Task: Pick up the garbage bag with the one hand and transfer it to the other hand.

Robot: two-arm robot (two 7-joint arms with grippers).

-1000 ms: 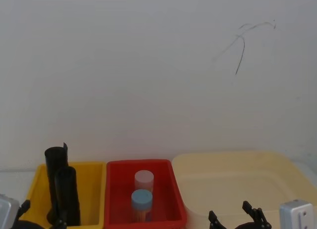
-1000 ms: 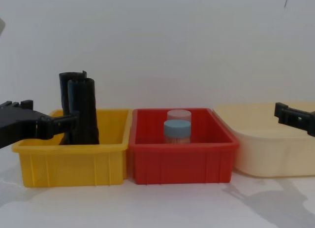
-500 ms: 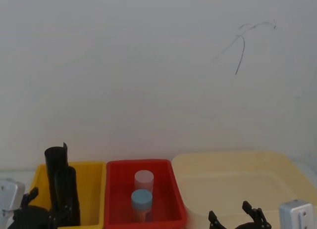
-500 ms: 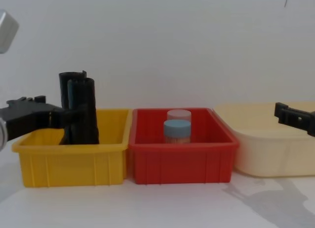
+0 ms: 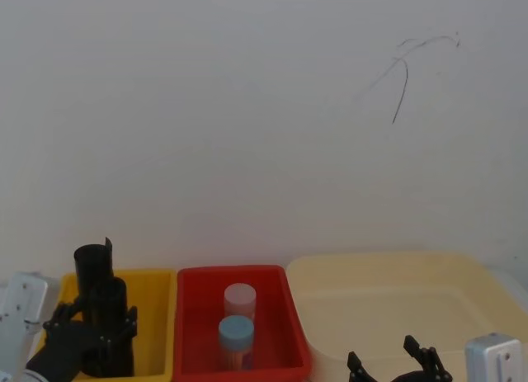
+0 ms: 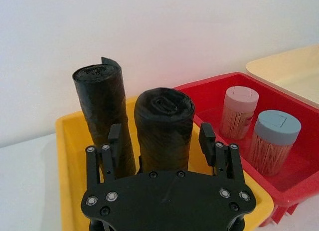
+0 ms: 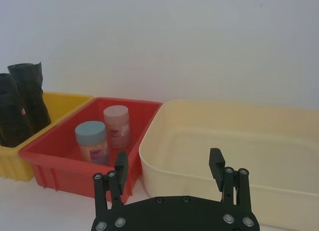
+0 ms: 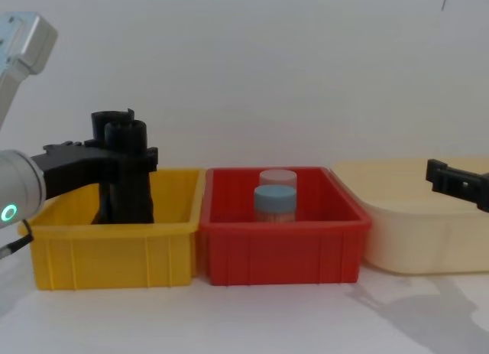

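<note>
My left gripper (image 6: pixel 160 137) is at the yellow bin (image 6: pixel 67 136), out at 9 o'clock from the red bin (image 8: pixel 279 254). Its two fingers (image 6: pixel 115 137) are spread and straddle the garbage bag (image 6: pixel 163 122) near its upper end, one on each side. From the left wrist view I see a thin gap at the finger on the red-bin side, so I do not count this as a pinch; whether the other finger touches I cannot tell. In the chest view the left gripper (image 8: pixel 130 151) comes in level from 9 o'clock, with a green ring light (image 8: pixel 9 212) glowing on its silver arm. The garbage bag (image 8: pixel 131 197) stands upright in the yellow bin (image 8: pixel 114 254), long axis vertical, its coiled end facing up and rising well above the bin wall. A second black roll (image 6: pixel 102 104) stands just beside it at its 11 o'clock, a little taller. My right gripper (image 7: pixel 168 166) hangs with fingers spread and holding nothing over the near edge of the cream bin (image 7: pixel 259 141), at 3 o'clock from the red bin (image 7: pixel 50 146). In the red bin stand a blue-lidded jar (image 8: pixel 274 203) and, at its 12 o'clock, a pink-lidded jar (image 8: pixel 277 177).
</note>
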